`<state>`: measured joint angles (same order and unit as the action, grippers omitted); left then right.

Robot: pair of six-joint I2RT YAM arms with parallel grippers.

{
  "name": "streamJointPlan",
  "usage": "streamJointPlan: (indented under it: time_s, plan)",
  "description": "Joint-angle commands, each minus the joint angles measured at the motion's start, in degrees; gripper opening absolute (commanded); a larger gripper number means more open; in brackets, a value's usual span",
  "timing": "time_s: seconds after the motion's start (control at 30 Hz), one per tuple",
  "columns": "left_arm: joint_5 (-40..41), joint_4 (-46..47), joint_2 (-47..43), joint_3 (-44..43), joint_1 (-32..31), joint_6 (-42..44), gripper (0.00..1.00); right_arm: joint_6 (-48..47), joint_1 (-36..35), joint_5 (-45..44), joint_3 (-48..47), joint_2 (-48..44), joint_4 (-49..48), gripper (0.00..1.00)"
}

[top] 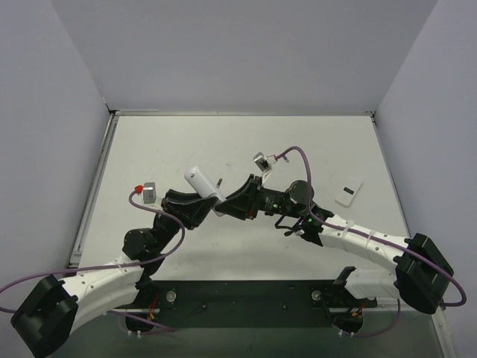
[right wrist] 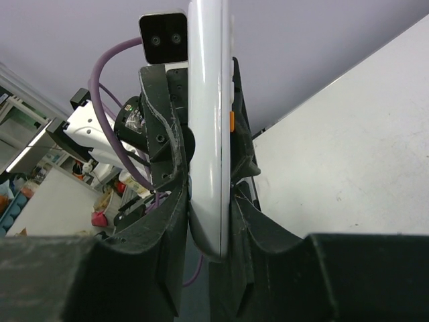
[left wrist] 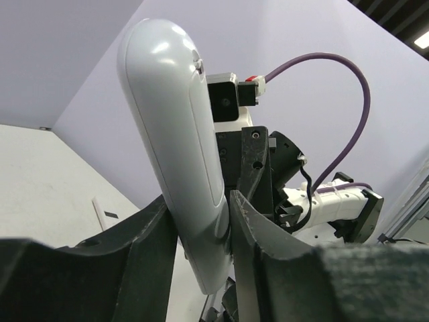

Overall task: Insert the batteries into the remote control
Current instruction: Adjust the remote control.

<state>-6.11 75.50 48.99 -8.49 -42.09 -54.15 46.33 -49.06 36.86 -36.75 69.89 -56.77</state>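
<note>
A: Remote control (top: 200, 181), where's it sitting?
B: It's hanging above the counter (top: 223, 142), standing on end between both arms. Left jaws are pinching its lower end by the side edges, plain back facing that wrist camera.
A: Right jaws?
B: They're clamping the same end, narrow, face and back. Probably steadying it for a handover. A battery's showing on the table, just behind the remote. White flat piece (top: 348, 194) is lying well apart.

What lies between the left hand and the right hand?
The slim white plastic remote control; left hand and right hand both clamp it, seen in each wrist view.
</note>
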Motion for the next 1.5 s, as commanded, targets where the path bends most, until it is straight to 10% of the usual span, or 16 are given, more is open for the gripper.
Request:
streamJointPlan:
  time_s: [0.0,0.17,0.33,0.73,0.97,1.47]
  plan:
    - [-0.4,15.5,0.8,-0.4,0.1,0.5,0.32,-0.4,-0.9,1.0,-1.7,0.2,-6.9,0.00]
    - [-0.3,14.9,0.3,-0.1,0.0,0.7,0.11,-0.4,-1.0,0.5,-1.3,0.6,-7.4,0.00]
    - [0.1,10.8,-1.9,0.1,0.0,2.6,0.00,-4.8,-1.0,-2.0,-1.0,-0.3,-3.3,0.37]
    - [1.4,-41.9,-18.3,-7.7,0.2,20.8,0.00,-29.0,-0.2,-13.1,-8.5,-11.1,38.4,0.70]
    - [0.2,-58.9,-16.1,-12.6,0.2,27.7,0.00,-32.5,-0.9,-15.5,-17.7,-7.3,48.0,0.71]
    - [-2.7,-59.3,-12.2,-14.4,-1.0,30.1,0.00,-26.0,-8.2,-35.6,-38.5,11.0,61.1,0.82]
